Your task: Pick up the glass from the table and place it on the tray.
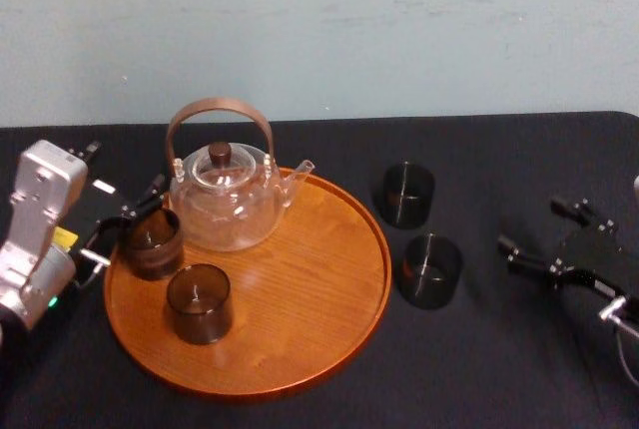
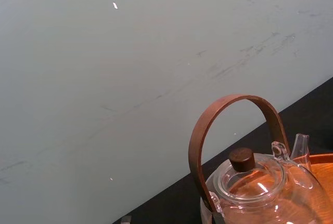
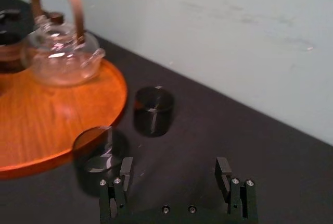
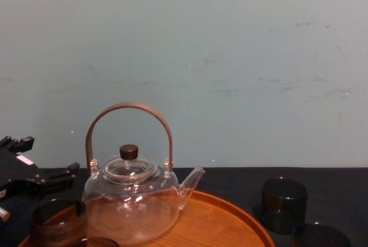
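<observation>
The round wooden tray (image 1: 329, 279) carries a glass teapot (image 1: 228, 200) and two dark glasses, one at its left edge (image 1: 152, 242) and one nearer the front (image 1: 198, 301). Two more dark glasses stand on the black table right of the tray, a far one (image 1: 406, 193) and a near one (image 1: 430, 269). My left gripper (image 1: 125, 224) is open just left of and slightly above the glass (image 4: 57, 221) at the tray's left edge, apart from it. My right gripper (image 1: 544, 232) is open at the right, empty. The near glass (image 3: 99, 148) is just ahead of one finger (image 3: 126, 168).
The teapot's tall brown handle (image 4: 129, 109) rises over the tray's back left. A pale wall (image 4: 230, 57) closes the table's far edge. Bare black cloth (image 1: 499, 349) lies between the two table glasses and my right gripper.
</observation>
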Robot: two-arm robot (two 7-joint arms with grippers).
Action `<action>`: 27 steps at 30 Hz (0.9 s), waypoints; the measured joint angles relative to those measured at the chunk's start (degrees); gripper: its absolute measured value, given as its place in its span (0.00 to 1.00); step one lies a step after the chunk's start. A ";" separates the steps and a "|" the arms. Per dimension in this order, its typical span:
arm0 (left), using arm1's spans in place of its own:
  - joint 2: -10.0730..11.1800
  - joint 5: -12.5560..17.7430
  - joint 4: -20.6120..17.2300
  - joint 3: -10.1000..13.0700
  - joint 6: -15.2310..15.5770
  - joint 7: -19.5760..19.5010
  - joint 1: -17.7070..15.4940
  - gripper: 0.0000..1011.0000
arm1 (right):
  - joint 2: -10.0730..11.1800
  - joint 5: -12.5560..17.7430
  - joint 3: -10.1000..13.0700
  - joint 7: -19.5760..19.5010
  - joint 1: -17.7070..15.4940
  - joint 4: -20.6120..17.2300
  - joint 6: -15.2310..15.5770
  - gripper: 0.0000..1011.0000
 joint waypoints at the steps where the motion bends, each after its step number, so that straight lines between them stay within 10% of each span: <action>1: 0.00 0.00 0.00 -0.01 0.00 0.00 0.00 0.99 | 0.17 0.04 0.01 0.43 -0.21 -0.16 0.24 0.99; 27: 0.00 0.00 0.00 0.00 0.00 0.00 0.00 0.99 | 1.08 -4.10 -2.97 14.14 0.71 0.30 2.00 0.99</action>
